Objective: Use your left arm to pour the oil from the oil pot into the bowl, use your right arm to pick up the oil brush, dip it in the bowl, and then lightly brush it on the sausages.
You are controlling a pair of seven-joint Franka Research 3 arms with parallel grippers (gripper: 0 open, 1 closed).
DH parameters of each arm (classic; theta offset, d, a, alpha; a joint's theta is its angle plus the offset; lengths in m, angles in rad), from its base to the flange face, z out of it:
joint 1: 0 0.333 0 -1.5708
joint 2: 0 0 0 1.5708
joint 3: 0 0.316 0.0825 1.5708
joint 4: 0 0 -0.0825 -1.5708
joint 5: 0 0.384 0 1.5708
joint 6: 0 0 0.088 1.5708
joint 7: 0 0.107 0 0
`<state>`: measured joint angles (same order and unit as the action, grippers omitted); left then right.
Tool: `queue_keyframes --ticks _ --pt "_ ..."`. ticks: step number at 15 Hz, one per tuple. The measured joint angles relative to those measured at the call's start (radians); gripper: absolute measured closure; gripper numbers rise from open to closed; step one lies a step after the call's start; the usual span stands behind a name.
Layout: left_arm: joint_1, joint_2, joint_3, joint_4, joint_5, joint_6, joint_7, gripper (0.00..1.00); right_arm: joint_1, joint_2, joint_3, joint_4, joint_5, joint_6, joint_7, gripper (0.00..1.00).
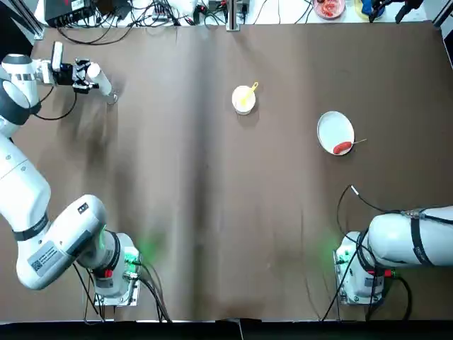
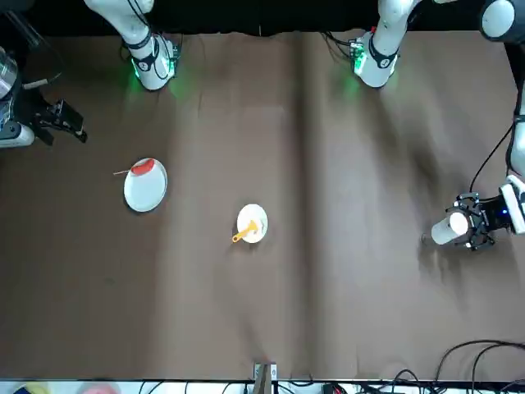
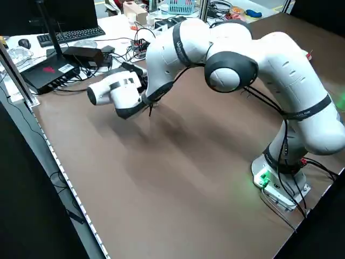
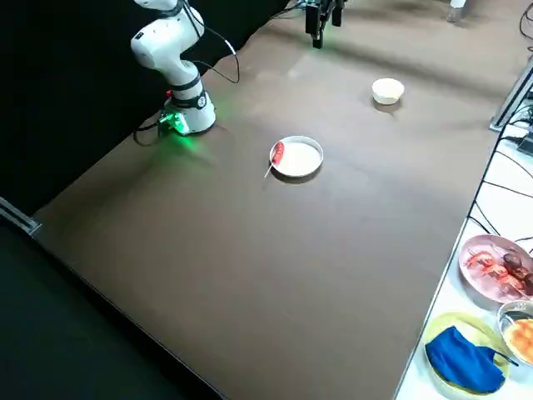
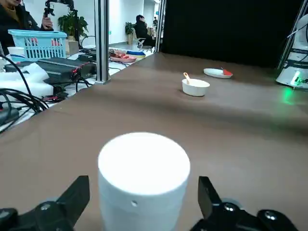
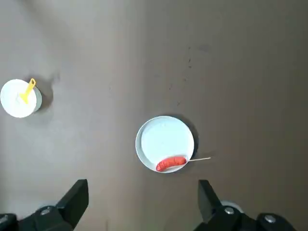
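Your oil pot [image 5: 143, 180] sits at the far left corner of the table, lying between the spread fingers of the left gripper [image 5: 143, 211], which bracket it without clamping. The bowl [image 1: 244, 99] lies well to its right, mid-table, with the oil brush [image 1: 249, 92] resting in it. Farther right, the sausage [image 1: 342, 147] sits on the plate [image 1: 333, 127]. Your right gripper [image 6: 143, 211] hangs open above the plate, so the left arm owns the pour.
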<state>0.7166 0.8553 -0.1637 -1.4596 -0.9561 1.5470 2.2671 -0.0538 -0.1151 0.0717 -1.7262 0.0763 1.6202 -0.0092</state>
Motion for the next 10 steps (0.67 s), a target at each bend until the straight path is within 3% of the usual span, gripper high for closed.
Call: queue_keyframes --ticks 9,10 --pt "0.012 0.056 0.0 0.0 -0.017 0.0 0.019 0.02 0.017 0.0 0.002 0.0 0.0 -0.008 -0.001 0.0" --pt "0.013 0.056 0.0 0.001 -0.032 0.0 0.02 0.07 0.018 0.0 0.002 0.0 0.0 -0.008 -0.001 0.0"
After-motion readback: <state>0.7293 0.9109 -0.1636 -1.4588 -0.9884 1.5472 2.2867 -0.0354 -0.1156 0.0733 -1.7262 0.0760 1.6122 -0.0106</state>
